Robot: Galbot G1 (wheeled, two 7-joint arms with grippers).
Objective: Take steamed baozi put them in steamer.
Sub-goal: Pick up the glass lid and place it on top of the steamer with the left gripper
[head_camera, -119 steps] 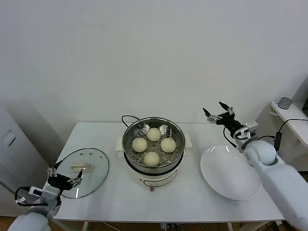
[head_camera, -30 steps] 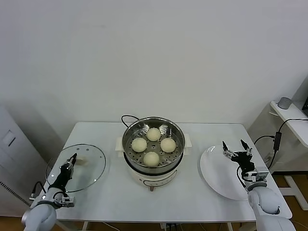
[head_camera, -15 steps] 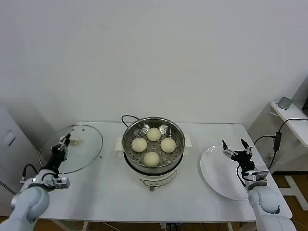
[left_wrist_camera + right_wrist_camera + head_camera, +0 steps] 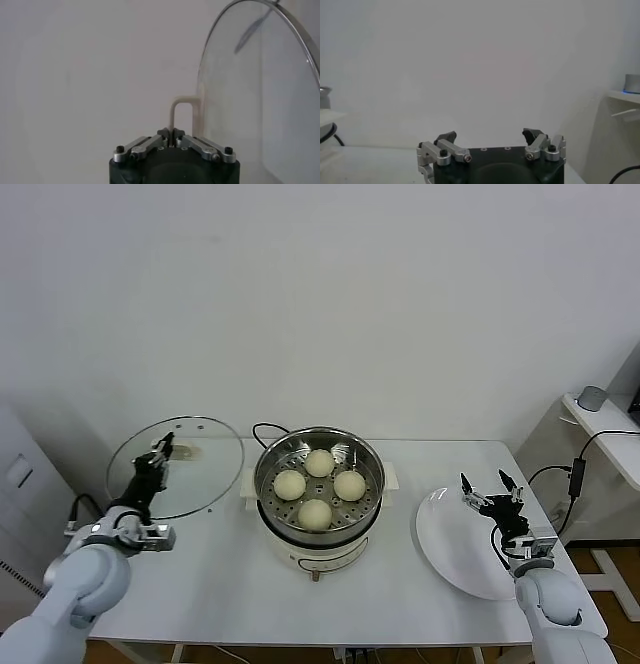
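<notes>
Four pale cream baozi point(image 4: 319, 485) sit on the perforated tray inside the shiny steel steamer point(image 4: 372, 467) on its white base at the table's centre. My left gripper point(image 4: 160, 448) is shut on the cream handle point(image 4: 183, 115) of the round glass lid point(image 4: 176, 467), holding it tilted in the air left of the steamer. The lid also shows in the left wrist view point(image 4: 260, 95). My right gripper point(image 4: 488, 488) is open and empty above the flat white plate point(image 4: 465, 549) on the right; it also shows in the right wrist view point(image 4: 490, 136).
A black cable point(image 4: 262, 430) runs behind the steamer. A side table with a small grey object point(image 4: 592, 396) stands at the far right. The white plate lies near the table's right edge.
My left gripper has lifted the glass lid off the table and carried it up and rightward toward the steamer. My right arm has dropped from behind the plate to above it and now holds still.
</notes>
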